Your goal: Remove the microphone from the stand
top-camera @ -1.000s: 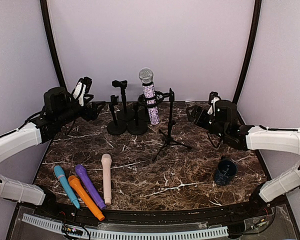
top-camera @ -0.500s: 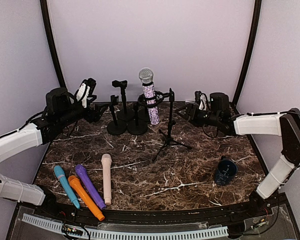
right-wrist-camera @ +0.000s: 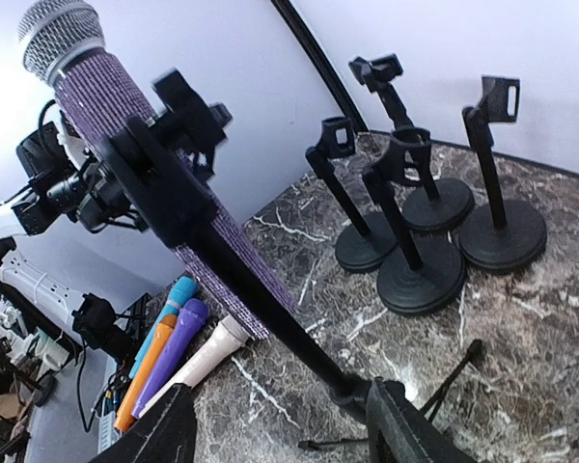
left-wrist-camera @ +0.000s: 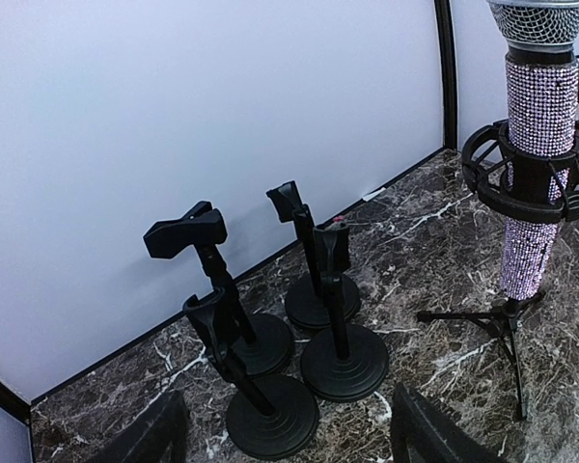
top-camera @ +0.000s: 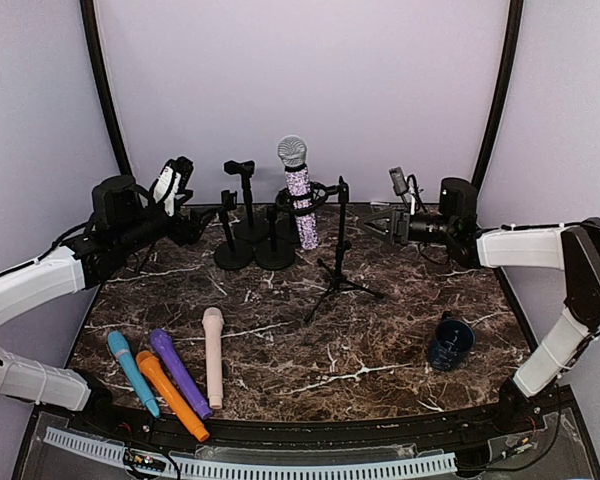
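- Your right gripper (right-wrist-camera: 275, 426) has its fingers apart with nothing clamped. The pole of the tripod stand (right-wrist-camera: 304, 352) is just ahead of it and crosses the gap in the wrist view. From above, the tips look just short of the pole.
- Up and to the left of those fingers, the glittery purple microphone (right-wrist-camera: 96, 101) sits tilted in the stand's black ring clip (right-wrist-camera: 159, 169), head up.
- Your left gripper (left-wrist-camera: 285, 434) is also spread and empty. The microphone is ahead of it and up to its right, and four small round-based stands (left-wrist-camera: 343, 362) lie between them.
- I judge this as the approach. Centre the right fingers on the pole below the clip before you close them, so the light tripod cannot tip.
- Bring the left gripper over the small stands, not through them.
- Grip the microphone body above the clip and draw it out along its own tilted axis. A sideways pull may drag the stand with it.
- The loose microphones (right-wrist-camera: 179, 338) beyond the pole are well clear.
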You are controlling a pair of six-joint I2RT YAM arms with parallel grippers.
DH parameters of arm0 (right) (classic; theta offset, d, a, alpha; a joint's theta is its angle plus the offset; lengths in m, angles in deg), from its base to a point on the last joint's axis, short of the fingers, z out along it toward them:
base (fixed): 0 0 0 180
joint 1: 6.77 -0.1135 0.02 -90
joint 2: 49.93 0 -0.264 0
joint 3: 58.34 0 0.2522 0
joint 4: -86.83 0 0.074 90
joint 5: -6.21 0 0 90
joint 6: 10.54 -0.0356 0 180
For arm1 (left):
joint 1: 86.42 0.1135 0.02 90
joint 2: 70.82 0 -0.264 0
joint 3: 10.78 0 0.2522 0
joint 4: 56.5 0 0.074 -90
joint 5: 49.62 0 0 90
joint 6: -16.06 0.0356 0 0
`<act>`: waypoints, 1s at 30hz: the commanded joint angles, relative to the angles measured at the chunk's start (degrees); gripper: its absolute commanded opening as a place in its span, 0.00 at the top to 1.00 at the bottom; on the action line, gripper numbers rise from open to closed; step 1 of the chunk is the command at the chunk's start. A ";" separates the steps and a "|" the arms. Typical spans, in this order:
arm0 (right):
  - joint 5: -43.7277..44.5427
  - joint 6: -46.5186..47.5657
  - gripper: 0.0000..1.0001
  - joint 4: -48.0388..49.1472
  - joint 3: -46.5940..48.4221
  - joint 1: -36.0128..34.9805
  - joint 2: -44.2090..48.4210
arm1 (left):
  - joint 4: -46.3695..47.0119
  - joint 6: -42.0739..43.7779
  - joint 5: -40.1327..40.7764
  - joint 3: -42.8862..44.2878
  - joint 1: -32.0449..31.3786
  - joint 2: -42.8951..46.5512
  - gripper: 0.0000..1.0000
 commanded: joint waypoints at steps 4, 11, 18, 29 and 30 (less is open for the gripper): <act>-2.58 11.62 0.39 -4.94 8.25 0.09 -2.37 | -0.34 1.30 0.29 -0.72 -0.31 1.05 0.26; -4.46 17.63 0.39 -13.11 16.35 -1.28 -7.56 | -0.27 1.61 0.38 -0.89 -0.30 0.79 0.26; -5.62 17.80 0.45 -12.70 17.76 -2.96 -9.84 | -0.24 1.66 0.23 -0.90 -0.29 0.42 0.26; -6.94 13.02 0.63 -7.04 17.03 -4.34 -10.88 | -0.21 1.68 0.02 -0.89 -0.26 0.38 0.25; -6.72 12.72 0.65 -6.67 16.85 -4.55 -10.72 | -0.17 1.67 0.01 -0.94 -0.27 0.36 0.25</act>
